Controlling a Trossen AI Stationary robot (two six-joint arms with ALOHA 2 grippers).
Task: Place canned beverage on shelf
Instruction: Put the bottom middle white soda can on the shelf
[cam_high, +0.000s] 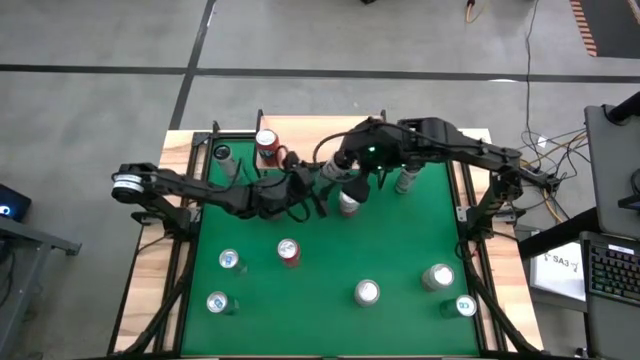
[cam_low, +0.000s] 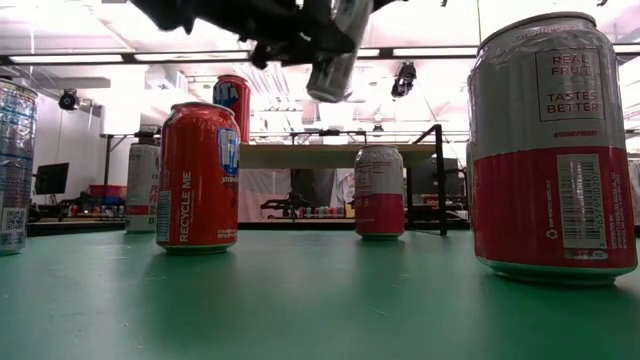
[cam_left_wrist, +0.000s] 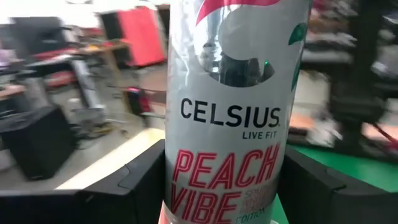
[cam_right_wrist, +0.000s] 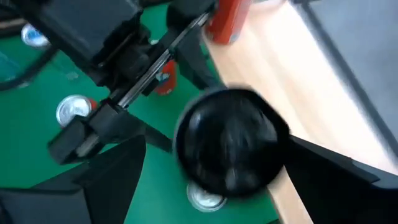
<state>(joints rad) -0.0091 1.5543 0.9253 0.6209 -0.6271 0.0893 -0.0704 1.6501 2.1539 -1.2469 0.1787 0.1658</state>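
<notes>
Can: we see a tall pale can (cam_left_wrist: 230, 112) printed "CELSIUS LIVE FIT PEACH VIBE", held up off the green desk (cam_high: 320, 320) near its far middle; in the low view it hangs tilted in the air (cam_low: 335, 55).
Left hand: we find the left hand (cam_left_wrist: 227, 180) closed on the can's lower body, one dark finger (cam_left_wrist: 140, 180) pressed to each side.
Right hand: the right hand (cam_right_wrist: 205, 186) sits right over the same can with its fingers spread wide and gripping nothing; its wrist view looks down past them on a dark round shape (cam_right_wrist: 230, 146), blurred, which we cannot identify for sure.
Shelf: the shelf (cam_low: 335, 155) stands at the far end of the desk, a light wood top on thin black legs; a red can (cam_high: 267, 146) stands on it.
Held can versus shelf: we place it just in front of the shelf, not on it.
Other cans: a red "RECYCLE ME" can (cam_low: 198, 178) and a white-and-red can (cam_low: 553, 150) stand on the desk nearer the low camera, with several more scattered along the near side.
</notes>
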